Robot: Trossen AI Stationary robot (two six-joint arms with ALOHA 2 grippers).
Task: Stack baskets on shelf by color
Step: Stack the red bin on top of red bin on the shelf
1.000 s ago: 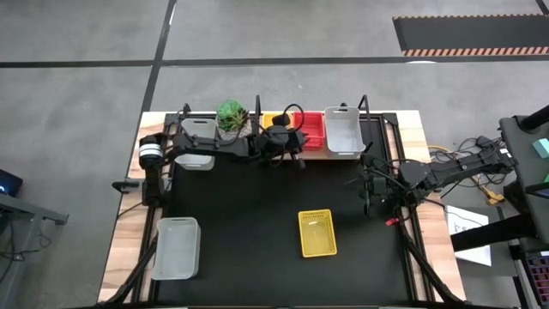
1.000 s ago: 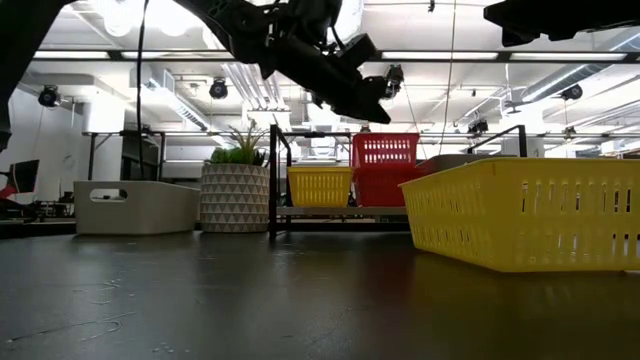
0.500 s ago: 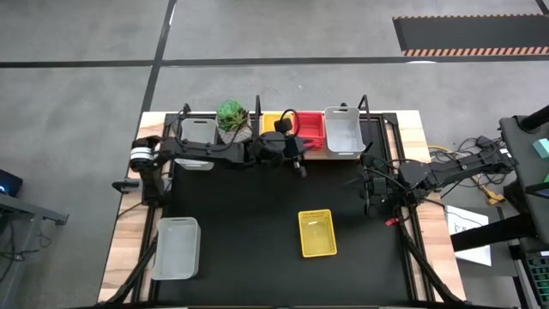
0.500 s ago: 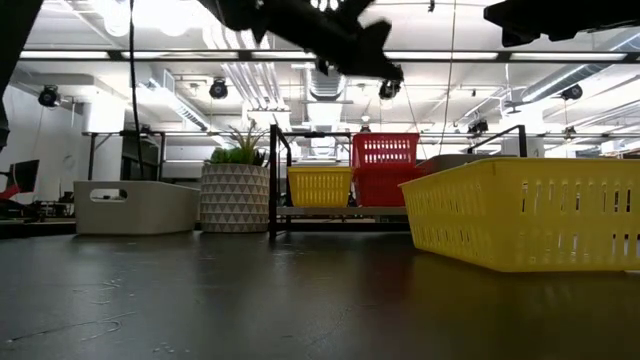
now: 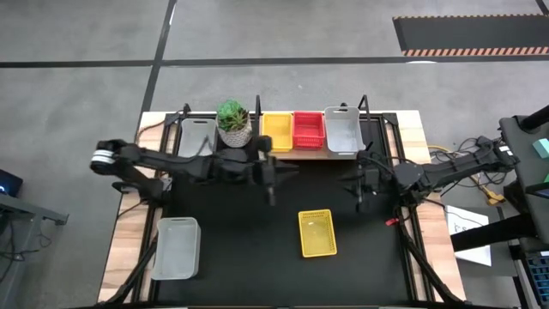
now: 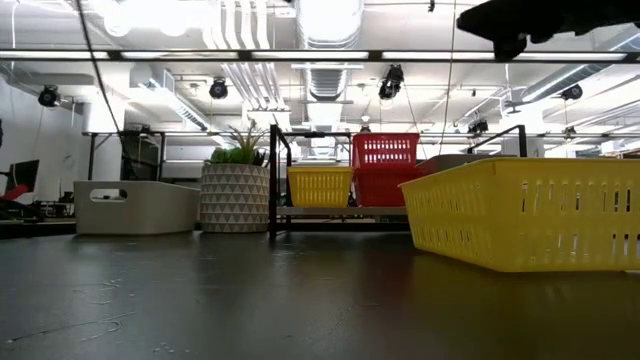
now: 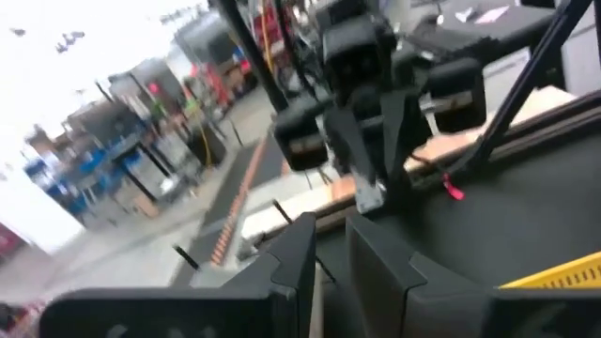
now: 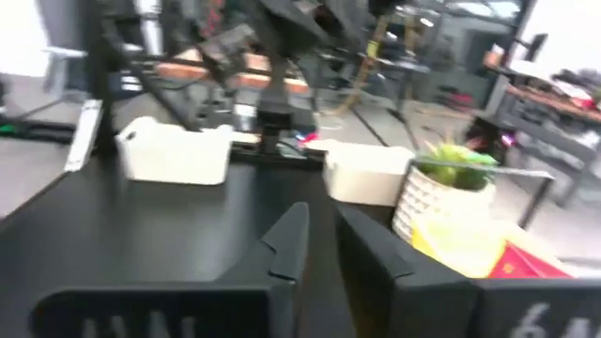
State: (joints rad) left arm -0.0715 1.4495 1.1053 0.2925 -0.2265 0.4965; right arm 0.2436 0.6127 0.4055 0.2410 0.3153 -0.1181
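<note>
The wooden shelf [image 5: 310,153] at the table's far edge holds a yellow basket [image 5: 276,131], a red basket [image 5: 308,129] and a grey-white basket [image 5: 343,131] side by side. In the low view the red baskets [image 6: 384,165] stand higher than the yellow one [image 6: 320,186]. A loose yellow basket [image 5: 316,233] rests on its base mid-table. My left gripper [image 5: 272,178] is empty, with its fingers together, above the table in front of the shelf. My right gripper [image 5: 360,184] is empty and shut, right of centre.
A potted plant [image 5: 232,121] stands left of the shelf, with a grey-white basket [image 5: 198,134] on its left. Another grey-white basket [image 5: 176,247] lies at the near left. Black shelf posts [image 5: 258,107] rise at the shelf's ends. Bare tabletop lies between the grippers.
My left gripper has drawn back from the red basket on the shelf toward the table's near edge and a little left, rising out of the low view; the red basket stays on the shelf. My right gripper has shifted slightly toward the table's left.
</note>
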